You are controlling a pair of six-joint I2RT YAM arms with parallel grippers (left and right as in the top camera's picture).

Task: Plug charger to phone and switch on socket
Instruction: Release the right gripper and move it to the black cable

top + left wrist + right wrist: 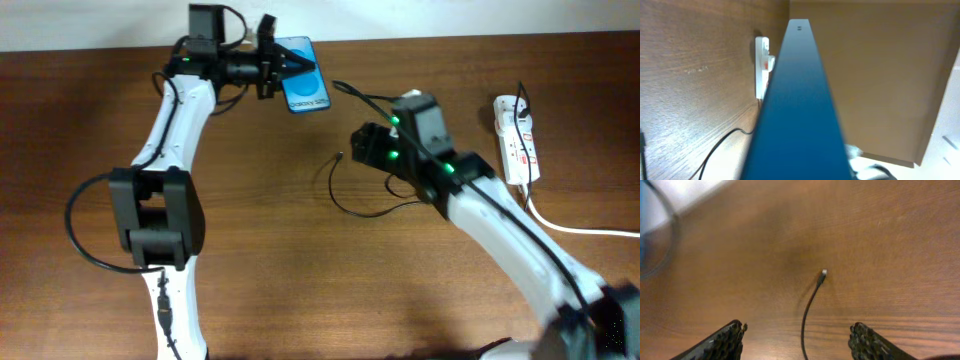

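- Grips the phone (308,92) in the left gripper (284,68), near the far edge of the table (300,280), jaws closed on the phone's side.
- Turns the bright blue screen up toward the overhead camera. Seen only edge-on from the left wrist, as a long dark-blue strip running up the middle of the view.
- Not resting on the wood but lifted clear of it.
- Hangs the right gripper (797,335) over the middle of the table, fingers (722,340) spread wide, with nothing between them.
- Lying flat on the wood just ahead of those fingers: the charger (810,305), a thin black cable ending in a small pale plug tip (824,273), touched by neither finger.
- Not plugged in: plug tip well apart from the phone, cable curling in a loose loop between the two arms.
- Far right of the table: the socket (517,140), a white strip with red marks, lying flat.
- Trailing from its near end toward the right edge: a thick white cord (580,228).
- Well apart from both grippers there.
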